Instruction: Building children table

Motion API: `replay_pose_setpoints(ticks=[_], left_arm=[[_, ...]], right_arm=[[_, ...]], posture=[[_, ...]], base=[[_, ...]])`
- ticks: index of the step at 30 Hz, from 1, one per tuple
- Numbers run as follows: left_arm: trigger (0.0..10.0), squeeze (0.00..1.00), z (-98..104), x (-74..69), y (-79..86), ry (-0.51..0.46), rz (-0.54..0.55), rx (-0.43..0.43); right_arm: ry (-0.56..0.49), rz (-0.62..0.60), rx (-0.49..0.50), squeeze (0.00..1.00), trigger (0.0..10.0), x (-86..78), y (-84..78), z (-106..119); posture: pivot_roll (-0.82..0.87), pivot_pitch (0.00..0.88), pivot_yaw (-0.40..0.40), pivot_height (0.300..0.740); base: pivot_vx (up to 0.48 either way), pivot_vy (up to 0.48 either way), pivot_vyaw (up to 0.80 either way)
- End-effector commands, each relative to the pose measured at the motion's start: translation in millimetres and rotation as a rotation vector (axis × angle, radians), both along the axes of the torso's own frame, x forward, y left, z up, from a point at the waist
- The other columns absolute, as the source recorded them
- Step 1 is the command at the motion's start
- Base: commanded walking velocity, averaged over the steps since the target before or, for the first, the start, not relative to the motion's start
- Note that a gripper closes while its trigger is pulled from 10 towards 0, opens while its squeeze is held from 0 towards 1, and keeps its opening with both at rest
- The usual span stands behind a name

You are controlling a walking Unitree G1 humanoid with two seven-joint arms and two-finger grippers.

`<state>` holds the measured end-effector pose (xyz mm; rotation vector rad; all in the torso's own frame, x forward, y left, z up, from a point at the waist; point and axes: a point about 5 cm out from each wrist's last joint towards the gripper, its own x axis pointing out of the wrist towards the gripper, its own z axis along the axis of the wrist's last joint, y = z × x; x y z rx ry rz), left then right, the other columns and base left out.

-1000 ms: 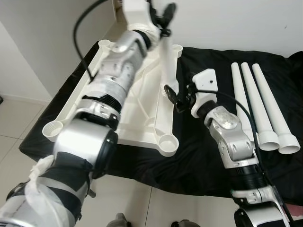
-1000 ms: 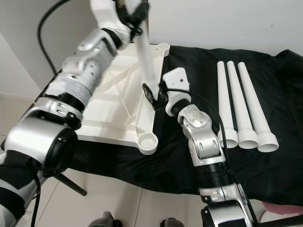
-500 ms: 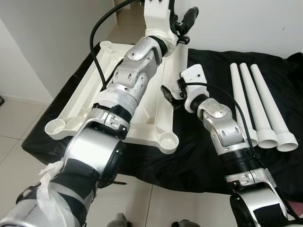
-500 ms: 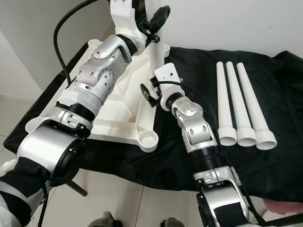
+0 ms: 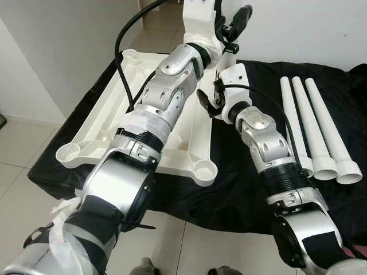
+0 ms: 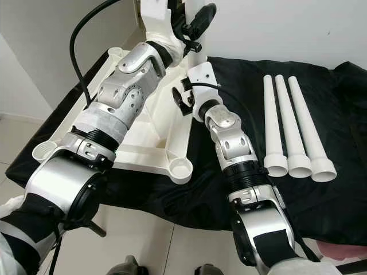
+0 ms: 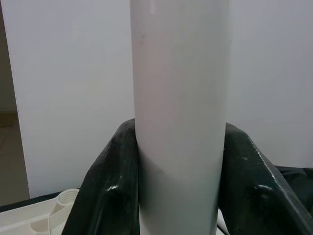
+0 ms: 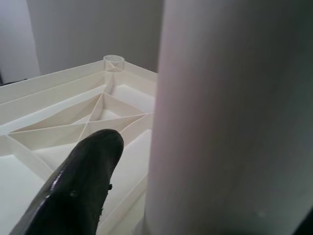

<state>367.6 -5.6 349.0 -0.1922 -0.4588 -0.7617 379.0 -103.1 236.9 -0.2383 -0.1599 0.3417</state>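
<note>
The leg [image 7: 180, 112] now stands near upright over the far right socket of the upturned tabletop [image 5: 109, 109], having swung up from a tilt. The left gripper [image 7: 178, 176] clamps its upper part. The right gripper [image 5: 207, 103] has moved in beside the lower part, fingers apart, not clamped. The leg is not yet seated. Three legs [image 5: 312, 123] lie on the black cloth [image 5: 241, 189].

Right claw [image 5: 207, 102] — farther down leg [image 7: 180, 117]
</note>
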Motion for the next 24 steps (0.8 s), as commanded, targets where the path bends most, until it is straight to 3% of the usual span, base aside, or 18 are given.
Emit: replay_pose_setpoints(ticks=[1, 2, 14, 15, 16, 17, 18, 24], left_arm=[[10.0, 0.00, 3.0, -11.3, -9.2, -0.087, -0.171, 0.076], [10.0, 0.00, 3.3, -11.4, -9.4, -0.087, -0.170, 0.077], [10.0, 0.00, 2.2, -12.9, -10.2, -0.106, -0.174, 0.105], [10.0, 0.00, 1.6, -13.6, -10.4, -0.118, -0.174, 0.115], [10.0, 0.00, 1.0, -14.2, -10.5, -0.122, -0.178, 0.118], [10.0, 0.00, 1.0, -14.2, -10.5, -0.122, -0.178, 0.118], [10.0, 1.00, -0.8, -14.2, -9.9, -0.109, -0.188, 0.107], [10.0, 1.00, -3.9, -16.1, -7.0, -0.093, -0.227, 0.078]], right_arm=[[-0.009, -0.008, 0.029, 0.00, 3.6, 2.0, 1.0, 3.6], [-0.006, -0.014, 0.042, 0.00, 0.0, 3.1, 0.1, 3.7], [-0.004, -0.039, 0.066, 0.00, 0.0, 4.4, -5.4, 3.3], [-0.003, -0.045, 0.070, 0.00, 0.4, 4.5, -5.9, 2.8], [-0.004, -0.053, 0.075, 0.00, 5.3, 4.5, -6.4, 2.6], [-0.004, -0.053, 0.075, 0.00, 5.3, 4.5, -6.4, 2.6], [0.004, -0.064, 0.098, 0.00, 10.0, 4.1, -6.9, 1.4], [0.043, -0.109, 0.189, 0.00, 10.0, 2.2, -7.9, -5.2]], posture=[[-0.06, 0.000, 0.043, 0.740], [-0.05, 0.000, 0.044, 0.740], [-0.05, 0.000, 0.043, 0.740], [-0.05, 0.000, 0.044, 0.740], [-0.05, 0.000, 0.044, 0.740], [-0.05, 0.000, 0.044, 0.740], [-0.05, 0.000, 0.046, 0.740], [-0.05, 0.000, 0.051, 0.740]], base=[[0.000, 0.000, 0.00], [0.000, 0.000, 0.00], [0.000, 0.000, 0.00], [0.000, 0.000, 0.00], [0.000, 0.000, 0.00], [0.000, 0.000, 0.00], [0.000, 0.000, 0.00], [0.000, 0.000, 0.00]])
